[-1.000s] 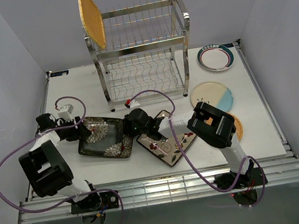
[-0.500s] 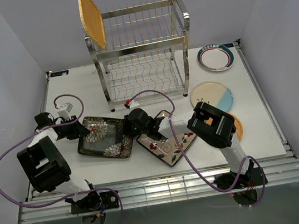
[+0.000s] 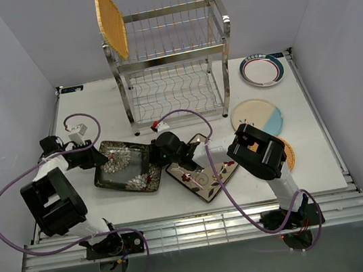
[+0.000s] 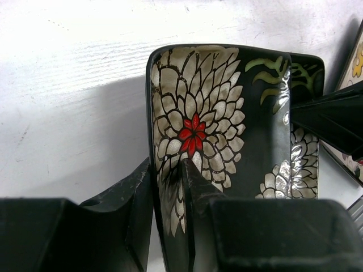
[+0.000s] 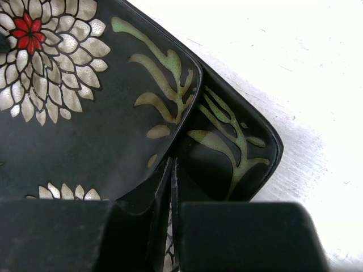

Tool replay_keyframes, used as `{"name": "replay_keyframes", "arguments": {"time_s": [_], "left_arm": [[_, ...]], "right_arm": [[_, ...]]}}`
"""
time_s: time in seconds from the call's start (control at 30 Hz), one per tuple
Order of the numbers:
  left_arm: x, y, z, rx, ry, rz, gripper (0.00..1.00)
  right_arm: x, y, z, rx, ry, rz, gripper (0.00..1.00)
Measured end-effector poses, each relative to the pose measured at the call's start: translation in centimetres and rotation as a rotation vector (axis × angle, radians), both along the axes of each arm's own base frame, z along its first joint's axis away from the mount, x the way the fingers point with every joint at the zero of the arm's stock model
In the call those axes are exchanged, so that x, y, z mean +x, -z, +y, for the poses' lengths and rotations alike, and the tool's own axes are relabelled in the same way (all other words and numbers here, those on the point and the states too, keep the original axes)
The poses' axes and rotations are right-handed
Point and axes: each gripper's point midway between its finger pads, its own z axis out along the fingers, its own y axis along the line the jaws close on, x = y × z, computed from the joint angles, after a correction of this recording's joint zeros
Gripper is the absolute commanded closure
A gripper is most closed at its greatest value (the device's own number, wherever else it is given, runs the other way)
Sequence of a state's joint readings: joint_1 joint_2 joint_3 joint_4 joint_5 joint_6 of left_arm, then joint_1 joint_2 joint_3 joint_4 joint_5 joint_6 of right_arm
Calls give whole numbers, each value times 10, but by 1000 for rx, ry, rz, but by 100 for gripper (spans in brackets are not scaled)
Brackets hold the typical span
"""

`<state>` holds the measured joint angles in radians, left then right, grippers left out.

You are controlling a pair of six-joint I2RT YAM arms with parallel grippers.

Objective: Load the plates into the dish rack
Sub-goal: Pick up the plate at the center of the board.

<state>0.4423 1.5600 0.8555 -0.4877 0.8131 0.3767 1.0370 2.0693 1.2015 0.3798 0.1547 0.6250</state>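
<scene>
L gripper: left gripper [image 4: 168, 170] clamped on the near rim of the upper black square plate [image 4: 227, 113] (glossy, white flowers). One finger is outside the rim, the other inside on the glazed face, just below the red-centred flower.
R gripper: right gripper [image 5: 172, 170] has its fingers drawn together, hairline gap only. Tips sit at the opposite rim of the upper black square plate, near a corner. Can't tell whether the rim is actually nipped.
Plate vs grippers: in the top view the plate lies betw. the two grippers, L at its left edge, R at its right edge.
Lower plate: lower black square plate [image 5: 232, 147] is directly under it, offset. Its corner w/ green fern motif pokes out on the R gripper side.
Stack posn: on the white table [image 3: 94, 101], in front of the two-tier shiny steel wire dish rack [image 3: 168, 49], left of centre.
In rack: woven orange-tan plate [image 3: 112, 22] stands on edge at the left end of the top tier.
Other plates: all on the table.
- cream floral square plate [image 3: 203, 186]: just right of the stack, below the R gripper.
- round cream-blue plate [image 3: 255, 117]: right of the rack.
- teal-rimmed white round plate [image 3: 262, 70]: far right corner.
- second woven orange-tan plate [image 3: 288, 154]: mostly hidden by the R arm.
</scene>
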Motion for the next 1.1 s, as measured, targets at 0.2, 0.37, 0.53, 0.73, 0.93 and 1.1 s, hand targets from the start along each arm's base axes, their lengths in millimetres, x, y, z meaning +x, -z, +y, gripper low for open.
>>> {"name": "replay_keyframes", "arguments": {"time_s": [0.2, 0.37, 0.53, 0.73, 0.93, 1.1], "left_arm": [[-2, -14, -1, 11, 0, -22, 100], [-2, -26, -1, 17, -5, -39, 100], [2, -45, 1, 33, -16, -76, 100], [10, -74, 3, 46, -16, -136, 100], [9, -91, -6, 4, 7, -166, 100], [10, -87, -6, -6, 9, -154, 100]], "right_arm": [[0, 0, 0, 9, -1, -4, 92], [-2, -2, -4, 15, -2, -8, 92], [-6, -4, -10, 14, 0, -9, 92], [-6, -6, -11, 17, -1, -12, 92], [-6, -7, -10, 20, -5, -16, 92], [-7, -7, -10, 23, -15, -11, 92]]}}
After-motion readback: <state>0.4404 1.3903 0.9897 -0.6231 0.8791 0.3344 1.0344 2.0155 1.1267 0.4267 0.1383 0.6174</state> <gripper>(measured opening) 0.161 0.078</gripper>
